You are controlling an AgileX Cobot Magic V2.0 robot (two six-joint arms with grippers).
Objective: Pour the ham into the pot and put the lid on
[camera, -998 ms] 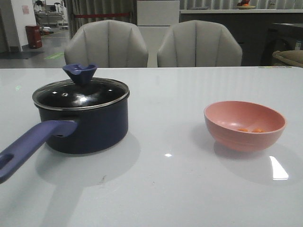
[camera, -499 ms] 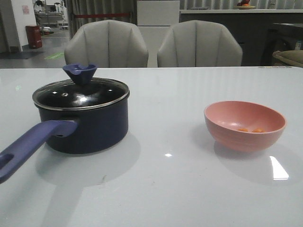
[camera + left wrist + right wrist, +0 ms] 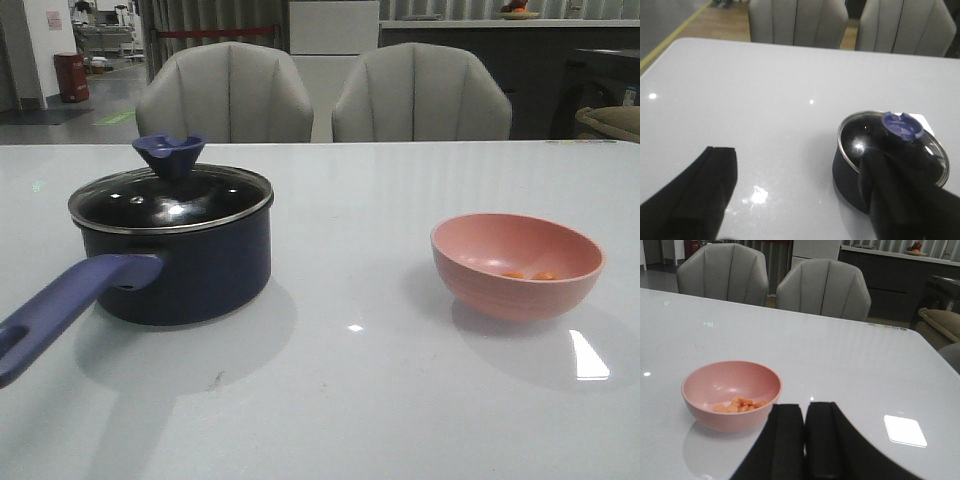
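Observation:
The dark navy pot [image 3: 190, 270] stands on the left of the table, its purple-blue handle [image 3: 60, 310] pointing to the front left. The glass lid [image 3: 170, 200] with its navy knob [image 3: 168, 155] sits on the pot. Orange-pink ham bits [image 3: 528, 275] lie in the pink bowl [image 3: 515, 265] on the right. Neither gripper shows in the front view. In the left wrist view my left gripper [image 3: 800, 165] is open and empty, near the pot [image 3: 850, 175] and its lid knob [image 3: 902, 125]. In the right wrist view my right gripper [image 3: 805, 412] is shut and empty, beside the bowl [image 3: 730, 395] with the ham [image 3: 740, 404].
Two grey chairs [image 3: 225, 90] [image 3: 420, 90] stand behind the far edge of the white table [image 3: 350, 400]. A bright light reflection [image 3: 590, 360] lies near the bowl.

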